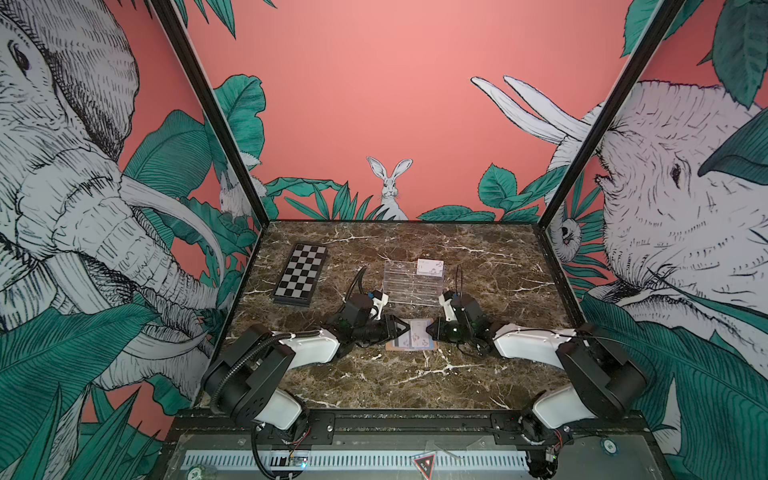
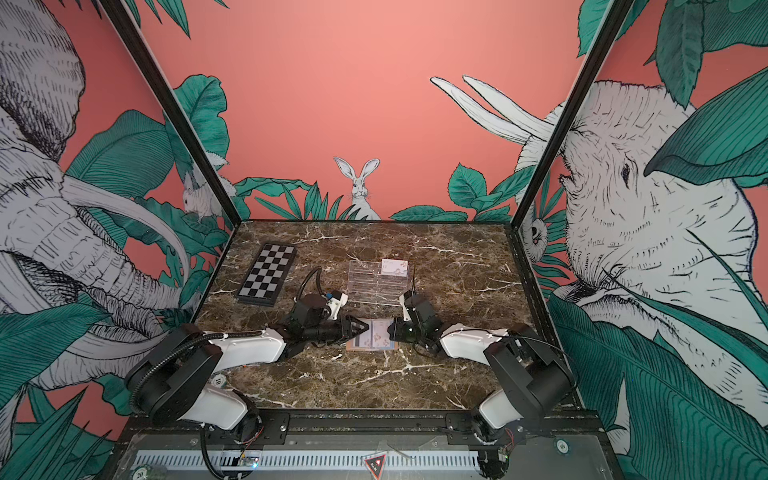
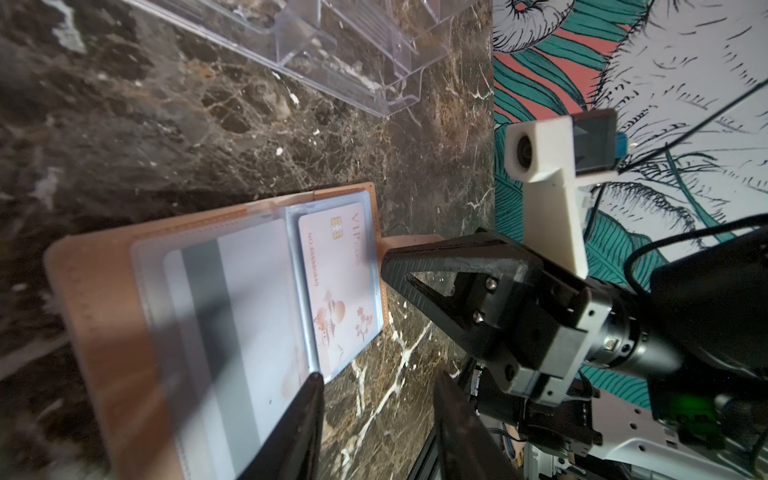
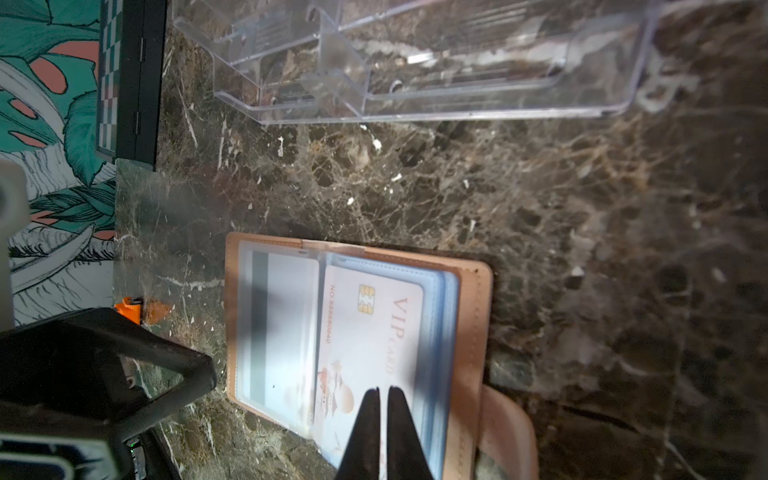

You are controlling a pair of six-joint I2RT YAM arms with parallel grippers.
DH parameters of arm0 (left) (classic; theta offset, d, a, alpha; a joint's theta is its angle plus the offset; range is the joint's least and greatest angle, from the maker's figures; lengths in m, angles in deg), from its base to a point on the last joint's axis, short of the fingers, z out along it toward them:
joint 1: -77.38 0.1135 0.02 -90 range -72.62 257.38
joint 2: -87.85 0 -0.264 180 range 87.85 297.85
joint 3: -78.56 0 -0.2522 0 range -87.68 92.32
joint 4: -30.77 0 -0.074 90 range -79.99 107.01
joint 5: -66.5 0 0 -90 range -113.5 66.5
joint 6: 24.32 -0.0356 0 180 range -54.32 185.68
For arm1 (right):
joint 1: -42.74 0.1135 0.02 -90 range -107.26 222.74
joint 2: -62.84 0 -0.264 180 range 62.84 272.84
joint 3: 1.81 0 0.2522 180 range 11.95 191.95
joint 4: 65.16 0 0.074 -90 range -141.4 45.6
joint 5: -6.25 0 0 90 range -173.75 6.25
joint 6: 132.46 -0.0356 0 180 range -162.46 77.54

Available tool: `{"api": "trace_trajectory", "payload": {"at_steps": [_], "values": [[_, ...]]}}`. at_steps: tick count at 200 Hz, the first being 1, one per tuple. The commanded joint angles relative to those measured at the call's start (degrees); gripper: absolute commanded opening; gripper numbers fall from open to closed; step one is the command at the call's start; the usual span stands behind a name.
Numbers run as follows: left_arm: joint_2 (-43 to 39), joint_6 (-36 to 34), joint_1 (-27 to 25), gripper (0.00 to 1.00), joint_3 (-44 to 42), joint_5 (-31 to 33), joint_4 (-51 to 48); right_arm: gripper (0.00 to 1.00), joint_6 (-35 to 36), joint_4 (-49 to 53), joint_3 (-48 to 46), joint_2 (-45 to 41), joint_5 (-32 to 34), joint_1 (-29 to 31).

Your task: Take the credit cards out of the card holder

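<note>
Right gripper (image 4: 383, 390): jaws closing tight together over the VIP card (image 4: 374, 328); whether they are gripping it cannot be told.
Left gripper (image 3: 378, 376): jaws standing apart, one finger lying over the striped card (image 3: 249, 316).
Card holder (image 1: 411, 338): lying open on the marble table (image 1: 415, 382) between both grippers, both cards sitting in its sleeves.

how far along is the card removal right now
Done: one white card stands in the clear rack. In hand: the right gripper is shut at the VIP card in the open card holder; the left gripper is open opposite. Left: that card and the grey-striped card are sleeved.
</note>
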Motion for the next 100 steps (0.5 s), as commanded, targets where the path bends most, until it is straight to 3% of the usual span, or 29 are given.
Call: {"api": "trace_trajectory", "payload": {"at_steps": [1, 100], "values": [[0.90, 1.28, -0.48, 0.41, -1.22, -0.02, 4.10, 0.05, 0.27, -2.08, -0.70, 0.68, 0.21, -0.24], [6.04, 3.29, -0.53, 0.36, -3.10, 0.03, 10.13, 0.00, -0.77, -5.57, -1.42, 4.64, -0.91, -0.22]]}}
